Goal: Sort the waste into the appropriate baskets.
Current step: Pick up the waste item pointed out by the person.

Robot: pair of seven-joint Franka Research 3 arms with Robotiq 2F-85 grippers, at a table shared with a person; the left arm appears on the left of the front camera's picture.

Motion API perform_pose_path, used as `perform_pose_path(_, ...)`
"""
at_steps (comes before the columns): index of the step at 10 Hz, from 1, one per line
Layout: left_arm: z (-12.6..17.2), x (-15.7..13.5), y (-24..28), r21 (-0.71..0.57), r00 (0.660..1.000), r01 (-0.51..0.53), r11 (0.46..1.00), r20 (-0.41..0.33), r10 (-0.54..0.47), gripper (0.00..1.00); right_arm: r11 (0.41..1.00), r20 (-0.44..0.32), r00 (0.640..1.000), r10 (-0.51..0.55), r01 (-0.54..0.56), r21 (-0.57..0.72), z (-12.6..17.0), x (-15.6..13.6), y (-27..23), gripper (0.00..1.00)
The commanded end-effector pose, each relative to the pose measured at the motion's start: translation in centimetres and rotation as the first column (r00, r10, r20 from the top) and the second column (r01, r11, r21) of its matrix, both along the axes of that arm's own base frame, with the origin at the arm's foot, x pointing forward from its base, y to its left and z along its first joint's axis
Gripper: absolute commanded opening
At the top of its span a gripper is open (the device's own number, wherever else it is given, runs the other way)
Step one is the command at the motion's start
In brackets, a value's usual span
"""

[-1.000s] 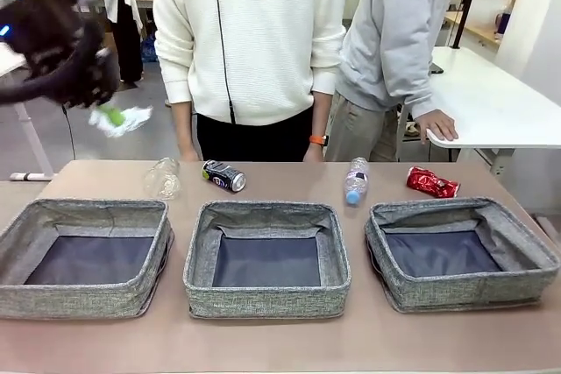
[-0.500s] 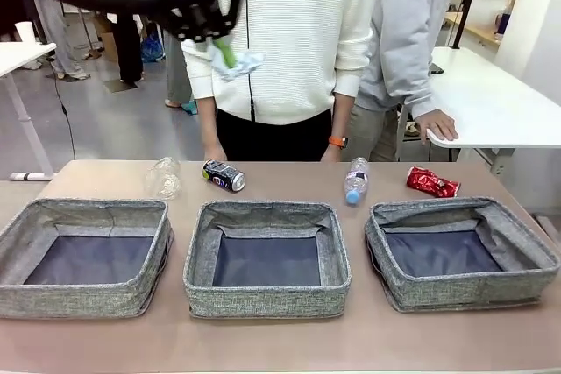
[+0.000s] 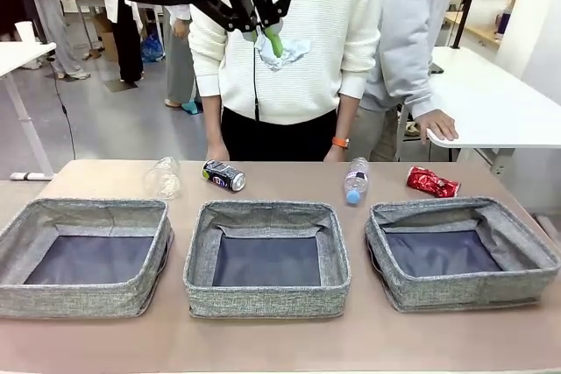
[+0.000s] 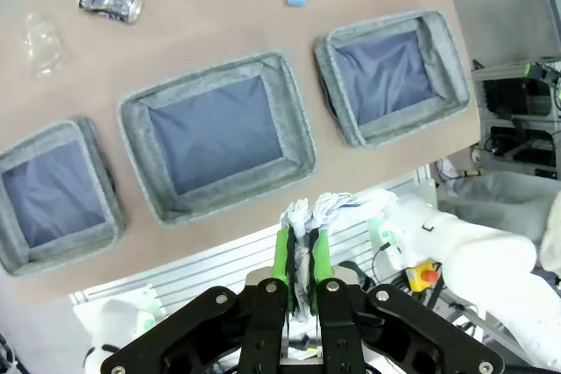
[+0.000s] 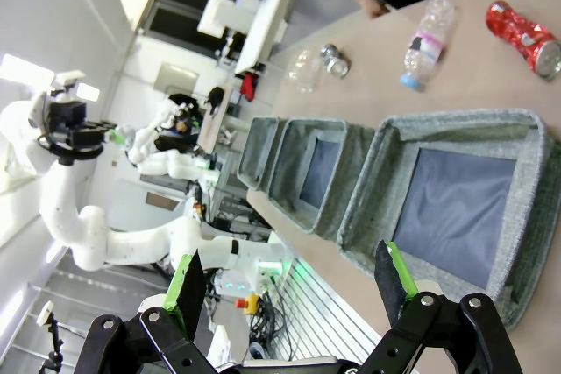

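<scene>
The left gripper [image 3: 270, 34] has swung further towards the picture's right than half a second ago, carrying the crumpled white tissue [image 3: 284, 51] with it. It now hangs high above the table's [image 3: 280, 339] near side, in front of a person's ribbed white sweater [image 3: 307, 6]. Its jaws are clamped on the tissue, whose soft wrinkled folds bulge past the green pads [image 4: 281, 251].

The right gripper [image 5: 292, 278] holds its jaws wide apart with nothing between them.

On the smooth brown tabletop everything lies as before. The three soft-rimmed, grey woven baskets, left [image 3: 88, 208], middle [image 3: 267, 209] and right [image 3: 456, 206], stand in a row with dark linings bare. Beyond them lie the crushed clear bottle [image 3: 163, 178], the dark blue can [image 3: 224, 175] on its side, the clear plastic bottle with pink label [image 3: 355, 180] and the dented, shiny crushed red can [image 3: 431, 183]
</scene>
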State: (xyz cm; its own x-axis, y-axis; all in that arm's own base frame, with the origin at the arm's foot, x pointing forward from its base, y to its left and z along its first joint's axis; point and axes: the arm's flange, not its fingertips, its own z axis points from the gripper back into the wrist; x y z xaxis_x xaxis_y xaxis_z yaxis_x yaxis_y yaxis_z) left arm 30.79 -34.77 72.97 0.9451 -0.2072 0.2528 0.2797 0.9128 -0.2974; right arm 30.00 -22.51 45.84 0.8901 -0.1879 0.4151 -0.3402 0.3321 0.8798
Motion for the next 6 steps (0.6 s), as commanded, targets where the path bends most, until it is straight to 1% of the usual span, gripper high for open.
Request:
perform_pose_path(1,-0.22,0.42,0.17,0.013,0.998,-0.067,0.998,-0.008,0.067,0.10,1.000,0.032,0.999,-0.002,0.002,0.013,0.15,0.23,0.08,1.00)
perform_pose_path(2,-0.04,0.65,0.44,0.002,0.996,-0.089,0.996,-0.012,0.089,0.10,1.000,0.032,0.999,-0.002,0.002,0.013,0.15,0.23,0.08,1.00)
perform_pose_path(3,-0.11,0.20,0.08,0.001,1.000,-0.015,1.000,-0.005,0.015,0.10,1.000,0.032,0.999,-0.002,0.002,0.013,0.15,0.23,0.08,1.00)
perform_pose_path(6,-0.11,0.20,0.08,0.001,1.000,-0.015,1.000,-0.005,0.015,0.10,1.000,0.032,0.999,-0.002,0.002,0.013,0.15,0.23,0.08,1.00)
